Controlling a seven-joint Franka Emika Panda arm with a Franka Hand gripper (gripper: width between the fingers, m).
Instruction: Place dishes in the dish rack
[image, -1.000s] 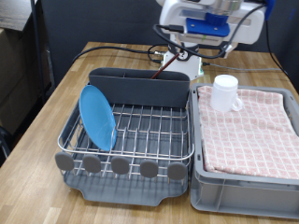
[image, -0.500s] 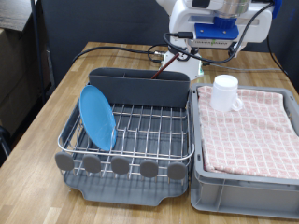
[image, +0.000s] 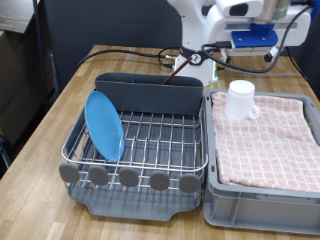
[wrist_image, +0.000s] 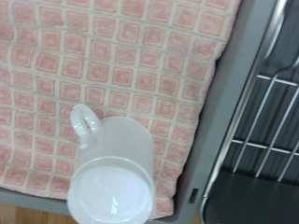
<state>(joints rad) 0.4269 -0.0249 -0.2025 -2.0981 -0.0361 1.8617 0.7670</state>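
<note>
A light-blue plate (image: 103, 125) stands on edge in the left part of the dish rack (image: 150, 96), a silver wire rack on a dark grey tray. A white mug (image: 240, 98) stands upside down on the pink checked cloth (image: 272, 140), near the far corner of the grey crate. The gripper (image: 252, 50) hangs high above and just behind the mug, at the exterior view's top right; its fingers do not show clearly. The wrist view looks straight down on the mug (wrist_image: 112, 173), with the rack's wires (wrist_image: 273, 112) at one edge. No fingers appear there.
The grey crate (image: 260, 198) sits right beside the rack on the wooden table (image: 60, 110). A row of grey round discs (image: 128, 177) lines the rack's front. Black and red cables (image: 150, 55) run across the table behind the rack.
The arm's hand has swung towards the exterior view's right and slightly lower, from behind the rack to above the mug's corner. Plate and mug have not moved.
</note>
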